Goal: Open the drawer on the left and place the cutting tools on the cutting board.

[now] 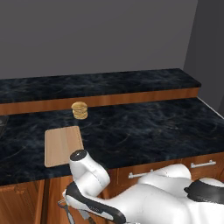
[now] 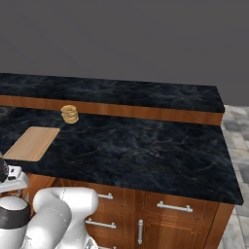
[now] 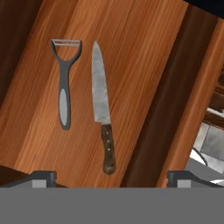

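Your pincer point(image 3: 111, 177) is spread wide, its two tips at the bottom edge of the hand view with nothing between them, looking into the open drawer point(image 3: 131, 48). On the drawer's wooden floor you have both cutting tools lying flat, side by side and apart. The knife point(image 3: 101, 109) has its long axis running nearly 12 to 6 in the hand view, leaning slightly: the silver blade's tip points toward 12, the dark riveted handle ends toward 6, closest to your pincer. The peeler point(image 3: 64, 83) lies at the knife's 9 o'clock, nearly parallel to it, forked metal head toward 12, dark handle toward 6.

In the left base view the cutting board point(image 1: 63, 145) lies flat on the dark tabletop point(image 1: 144, 127), close to its front edge, long axis running front to back. A small round tan stack point(image 1: 79, 110) stands on the tabletop at the board's 1 o'clock, near but not touching it.
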